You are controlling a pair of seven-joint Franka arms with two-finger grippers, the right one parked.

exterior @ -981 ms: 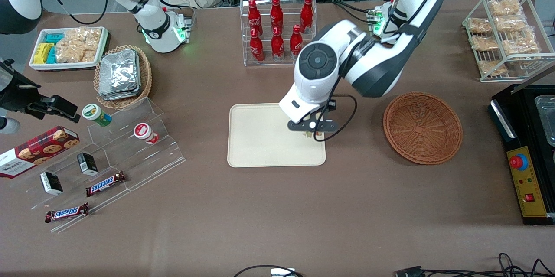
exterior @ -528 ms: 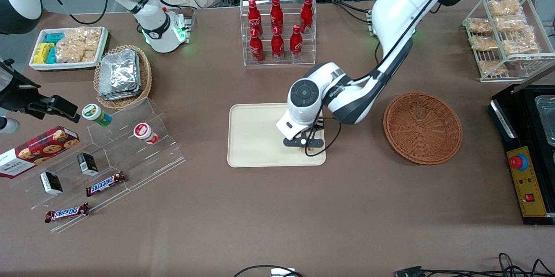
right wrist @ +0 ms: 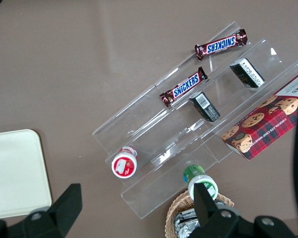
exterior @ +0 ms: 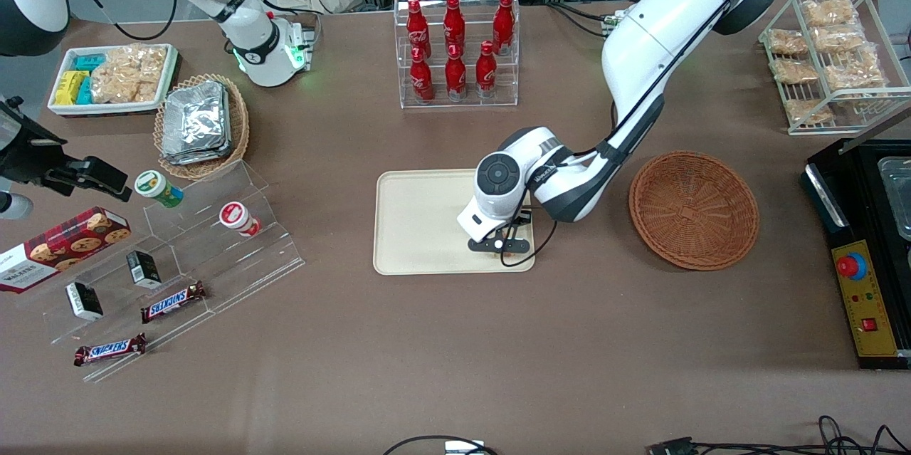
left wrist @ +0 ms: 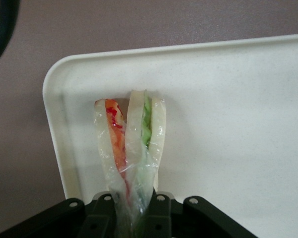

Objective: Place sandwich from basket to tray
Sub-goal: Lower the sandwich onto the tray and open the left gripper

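Sandwich hung pinched by its wrapped tip in my gripper, low over the tray corner nearest the empty basket, because I wanted a gentle release there.

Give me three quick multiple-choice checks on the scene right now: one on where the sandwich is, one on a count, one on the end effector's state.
1. Where is the sandwich?
A. In the basket
B. Over the tray, near a corner
C. On the bare table

2. How many red bottles stand in the clear rack?
A. Four
B. Eight
C. Six

3. What is the end effector doing?
A. Shut on the sandwich
B. Open above the basket
C. Holding a bottle

Answers: 1 B, the wrist view shows it above the tray by a rounded corner. 2 C, two rows of three. 3 A, the wrap is pinched between the fingers; the basket lies empty.
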